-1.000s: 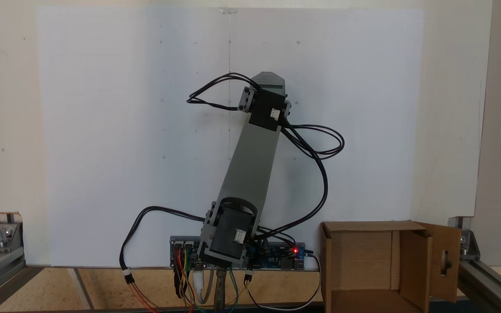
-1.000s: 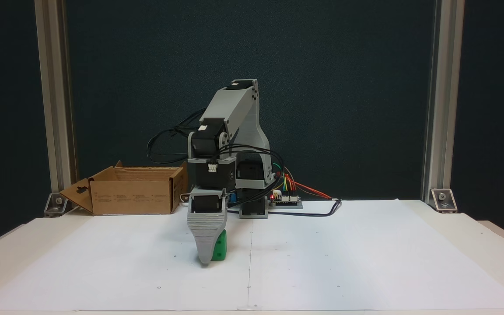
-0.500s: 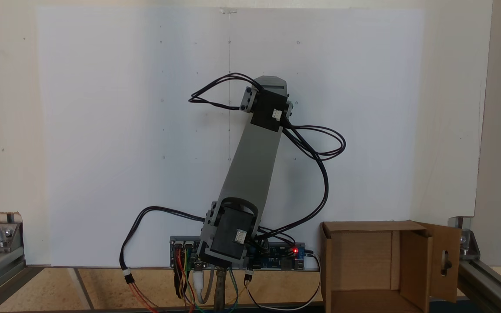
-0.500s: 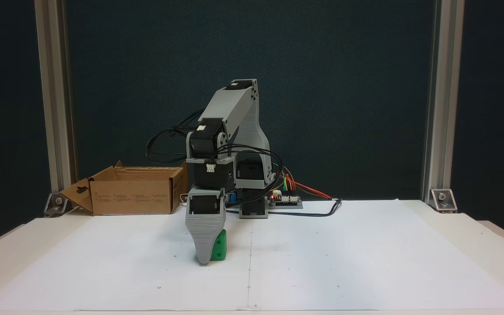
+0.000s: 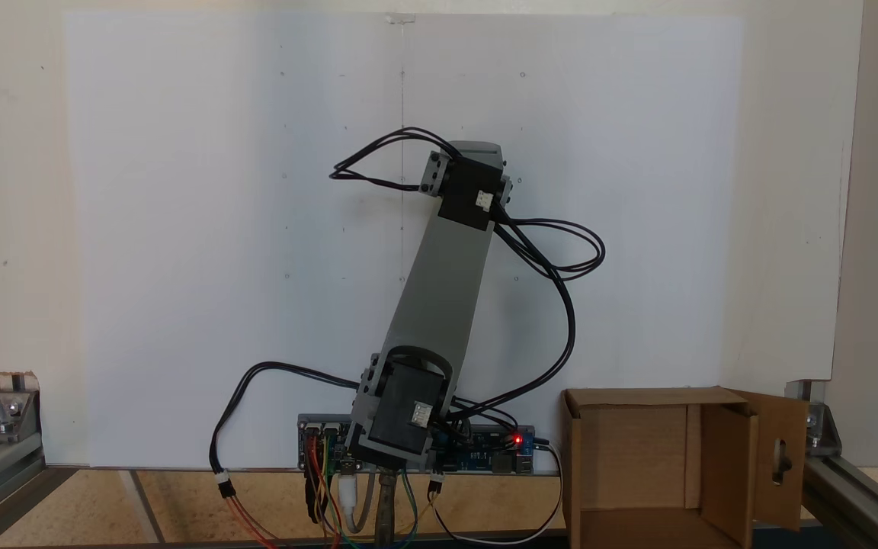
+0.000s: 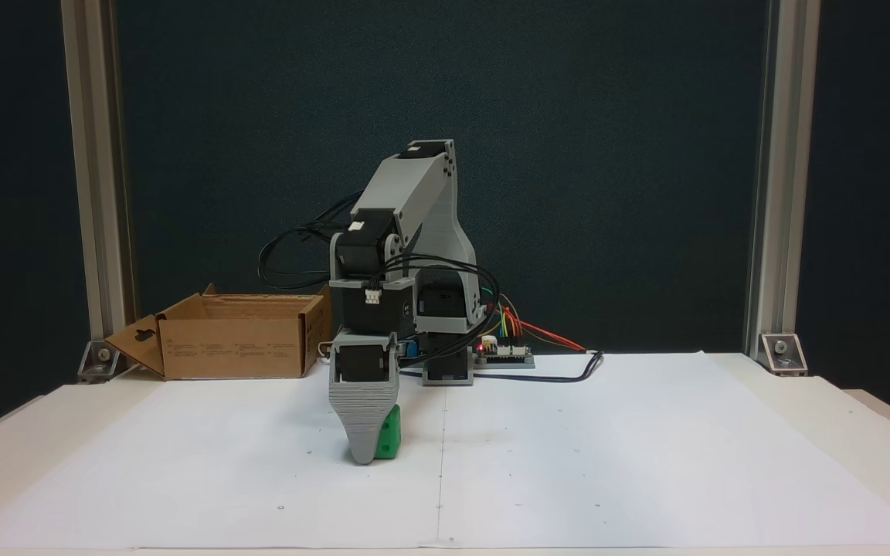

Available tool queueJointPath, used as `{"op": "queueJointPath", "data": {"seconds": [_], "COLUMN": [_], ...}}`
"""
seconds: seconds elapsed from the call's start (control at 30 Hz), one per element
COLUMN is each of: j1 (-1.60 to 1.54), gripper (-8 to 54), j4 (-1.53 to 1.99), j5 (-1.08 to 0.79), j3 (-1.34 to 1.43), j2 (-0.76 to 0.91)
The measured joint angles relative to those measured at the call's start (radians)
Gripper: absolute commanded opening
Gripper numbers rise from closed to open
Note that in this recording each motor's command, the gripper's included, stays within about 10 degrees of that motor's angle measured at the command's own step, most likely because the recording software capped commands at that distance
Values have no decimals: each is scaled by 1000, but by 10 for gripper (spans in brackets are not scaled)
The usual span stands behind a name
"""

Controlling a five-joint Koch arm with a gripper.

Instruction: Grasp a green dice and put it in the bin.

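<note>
Item: Koch arm on a white-papered surface (image 6: 568, 463), task in the grasp stage.

Jaws (image 6: 365, 455): pointed straight down, tip at or just above the paper. In the front fixed view one broad grey finger faces the camera and hides whatever is behind it, so their opening cannot be told, nor whether they grip anything.

Dice (image 6: 390, 440): green cube, partly showing at the right edge of that finger, resting on or very near the paper, left of the centre seam. From above, the arm's forearm (image 5: 447, 290) covers it.

Bin (image 6: 236, 340): open cardboard box at the back left in the front view, beside the arm's base, well apart from the dice; lower right in the top-down view (image 5: 637, 457). Keyhole flap (image 6: 140, 340) folded outward.

Other: controller board (image 6: 501, 351) with coloured leads, behind the base.

Risks, as judged:
- Dice may sit beside the finger, not between the pair; closing would shove it aside.
- A hold on a rounded corner may let it squirt out on lifting.
- Tip pressed into the paper could drag the sheet.
- A low carry could strike the bin wall or its raised flaps.
</note>
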Motion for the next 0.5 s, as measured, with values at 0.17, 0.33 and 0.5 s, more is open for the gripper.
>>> {"op": "queueJointPath", "data": {"seconds": [0.17,0.33,0.5], "j1": [0,3,14], "gripper": [114,114,114], "j4": [3,219,474], "j5": [0,2,31], "j3": [0,-181,-453], "j2": [0,6,109]}}
